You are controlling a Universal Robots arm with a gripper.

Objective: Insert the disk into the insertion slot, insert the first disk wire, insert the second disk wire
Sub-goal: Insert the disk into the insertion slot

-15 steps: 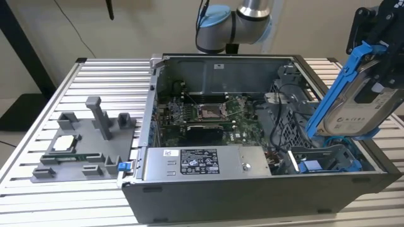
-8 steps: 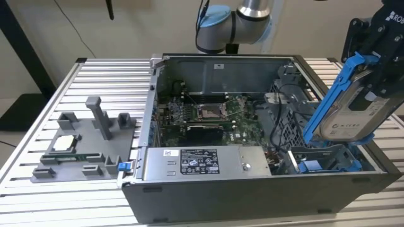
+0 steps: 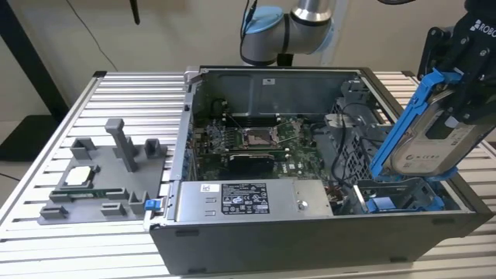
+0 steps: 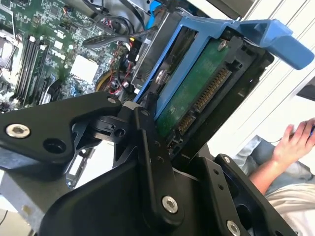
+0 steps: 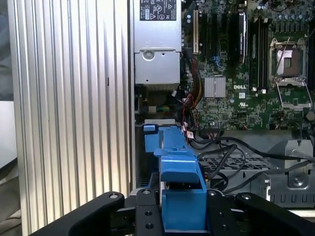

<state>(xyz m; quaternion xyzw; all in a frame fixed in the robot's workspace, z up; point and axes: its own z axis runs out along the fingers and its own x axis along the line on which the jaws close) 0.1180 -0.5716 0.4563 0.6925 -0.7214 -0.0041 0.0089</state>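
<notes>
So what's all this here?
disk: one, silver-grey in blue carrier, above the slot, exterior view's right
insertion slot: one, grey with blue rails, below the disk
computer case: one, dark grey, open, on table
power-supply box: one, grey, inside case beside slot
motherboard: one, green, case floor
parts fixture: one, grey, exterior view's left
table: one, silver, slatted
person's hand: one, second wrist view
robot arm: one, silver and blue, behind case
tool: one, black, shut on disk

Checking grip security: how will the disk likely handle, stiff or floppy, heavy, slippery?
The disk looks rigid, metal-bodied, probably heavy for its size. Held upright by the gripper at one end, its smooth blue carrier might slip.
</notes>
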